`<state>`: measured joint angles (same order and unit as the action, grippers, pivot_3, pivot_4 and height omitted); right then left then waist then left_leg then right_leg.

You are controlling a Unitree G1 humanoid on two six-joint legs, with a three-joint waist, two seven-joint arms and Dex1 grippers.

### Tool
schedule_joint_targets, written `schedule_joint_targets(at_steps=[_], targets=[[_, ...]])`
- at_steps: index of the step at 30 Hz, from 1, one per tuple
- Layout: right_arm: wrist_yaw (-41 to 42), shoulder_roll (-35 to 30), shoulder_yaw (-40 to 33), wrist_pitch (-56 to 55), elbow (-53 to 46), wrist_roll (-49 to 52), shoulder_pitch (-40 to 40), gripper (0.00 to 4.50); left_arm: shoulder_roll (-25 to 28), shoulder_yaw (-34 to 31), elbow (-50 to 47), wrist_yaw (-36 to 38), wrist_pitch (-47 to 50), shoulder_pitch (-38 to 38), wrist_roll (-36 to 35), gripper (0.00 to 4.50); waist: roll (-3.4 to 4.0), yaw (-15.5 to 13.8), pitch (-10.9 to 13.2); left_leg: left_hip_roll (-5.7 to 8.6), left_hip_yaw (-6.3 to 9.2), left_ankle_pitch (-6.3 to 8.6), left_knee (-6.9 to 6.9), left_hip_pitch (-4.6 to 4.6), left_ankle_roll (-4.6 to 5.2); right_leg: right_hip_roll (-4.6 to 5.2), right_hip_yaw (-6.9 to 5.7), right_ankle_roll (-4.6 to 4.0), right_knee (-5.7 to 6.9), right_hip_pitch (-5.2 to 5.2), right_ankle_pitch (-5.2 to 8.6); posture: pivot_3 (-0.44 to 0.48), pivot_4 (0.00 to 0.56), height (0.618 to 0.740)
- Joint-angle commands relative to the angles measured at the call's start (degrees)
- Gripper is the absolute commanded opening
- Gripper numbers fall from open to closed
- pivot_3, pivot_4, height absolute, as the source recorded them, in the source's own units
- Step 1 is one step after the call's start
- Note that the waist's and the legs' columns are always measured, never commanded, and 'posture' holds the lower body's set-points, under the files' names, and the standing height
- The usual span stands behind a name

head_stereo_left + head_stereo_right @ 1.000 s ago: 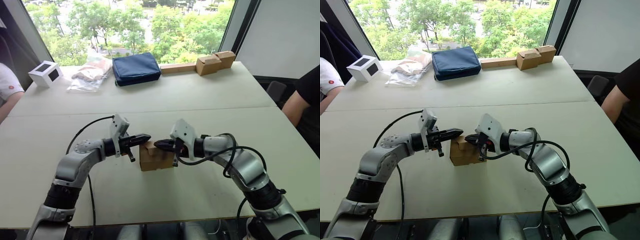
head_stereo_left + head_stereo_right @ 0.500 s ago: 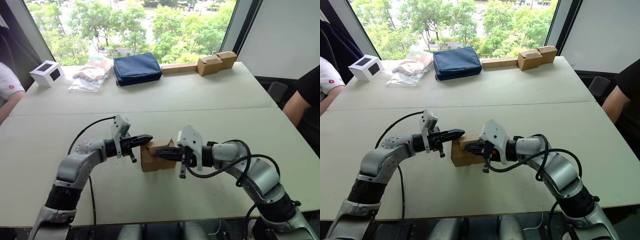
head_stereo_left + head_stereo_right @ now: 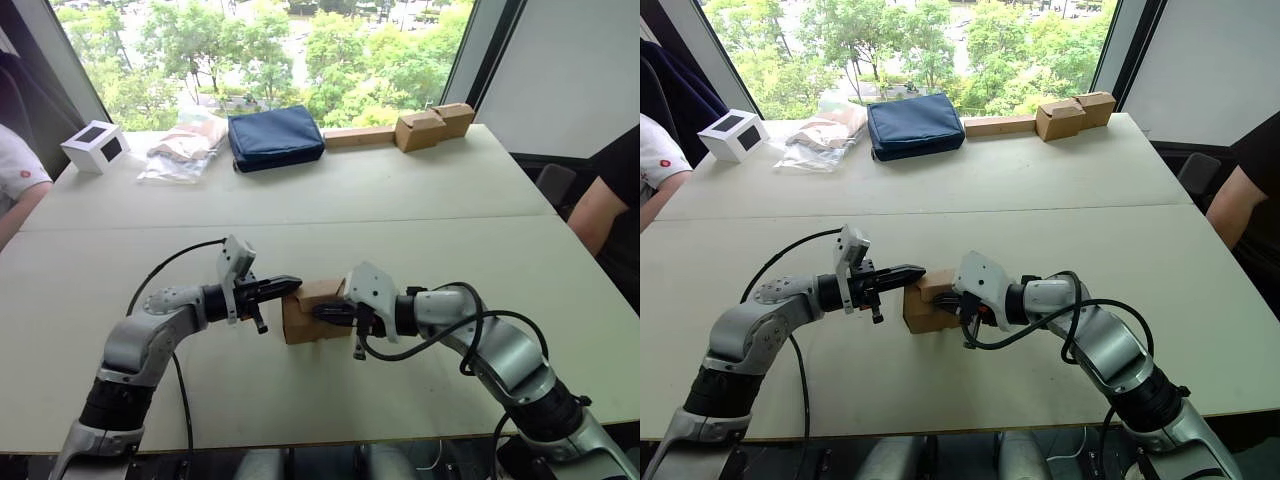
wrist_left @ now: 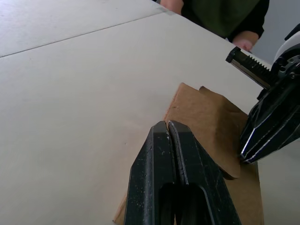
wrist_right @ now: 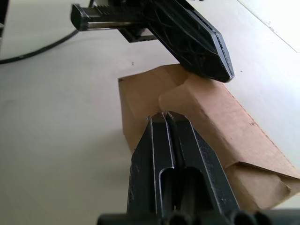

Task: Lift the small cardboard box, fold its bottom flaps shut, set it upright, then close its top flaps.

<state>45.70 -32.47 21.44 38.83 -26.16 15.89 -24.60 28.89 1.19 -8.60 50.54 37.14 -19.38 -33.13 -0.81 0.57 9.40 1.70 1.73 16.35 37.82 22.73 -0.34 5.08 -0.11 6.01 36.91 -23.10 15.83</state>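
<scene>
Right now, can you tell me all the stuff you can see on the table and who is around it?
small cardboard box: one, brown, on the near table between the two grippers
table: one, pale off-white, under everything
pouch: one, dark blue, far side near the window
white cube box: one, white with a black panel, far left corner
plastic bag: one, clear with tan contents, beside the pouch
tan cardboard boxes: two, tan, far right by the window
cardboard strip: one, tan, flat beside those boxes
person's arm: one, black sleeve, at the right edge
left gripper: black, shut, tip at the box's top
right gripper: black, shut, tip on the box
</scene>
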Motion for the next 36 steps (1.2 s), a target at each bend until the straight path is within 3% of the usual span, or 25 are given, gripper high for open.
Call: schedule_joint_targets(at_steps=[1,18,26,36], targets=[[0.0,-0.4,0.6,-2.1,-0.2,-2.2,-0.7,0.0,-0.8,-0.9,-0.4,-0.7,0.5,-0.7,-1.0,0.01,0.0,0.0,0.0,0.0,0.0,0.0,0.0,0.0,0.0,0.0,0.0,0.0,0.0,0.0,0.0,0.0,0.15,0.737],[0.6,-1.0,3.1,-7.4,2.5,-9.3,-0.8,0.0,-1.6,-0.7,-0.9,-1.3,1.7,0.2,-1.3,0.01,0.0,0.0,0.0,0.0,0.0,0.0,0.0,-0.04,0.0,-0.03,-0.01,0.0,0.01,0.04,0.0,0.0,0.15,0.737],[2.8,0.8,-2.3,-4.8,-1.9,-1.9,-0.7,0.0,-1.5,-1.0,-1.0,-2.4,2.1,0.1,-1.6,0.01,0.0,0.0,0.0,0.0,0.0,0.0,0.0,-0.1,0.0,-0.01,0.0,0.0,0.0,0.11,0.0,0.0,0.15,0.737],[3.5,-0.6,0.9,-6.1,-1.5,-5.2,-0.8,0.0,-3.1,-3.4,-1.8,-5.2,5.6,-1.0,-5.2,0.01,0.0,0.0,0.0,0.0,0.01,0.0,0.0,-0.1,0.0,-0.01,0.0,0.0,0.0,0.1,0.0,0.0,0.15,0.737]])
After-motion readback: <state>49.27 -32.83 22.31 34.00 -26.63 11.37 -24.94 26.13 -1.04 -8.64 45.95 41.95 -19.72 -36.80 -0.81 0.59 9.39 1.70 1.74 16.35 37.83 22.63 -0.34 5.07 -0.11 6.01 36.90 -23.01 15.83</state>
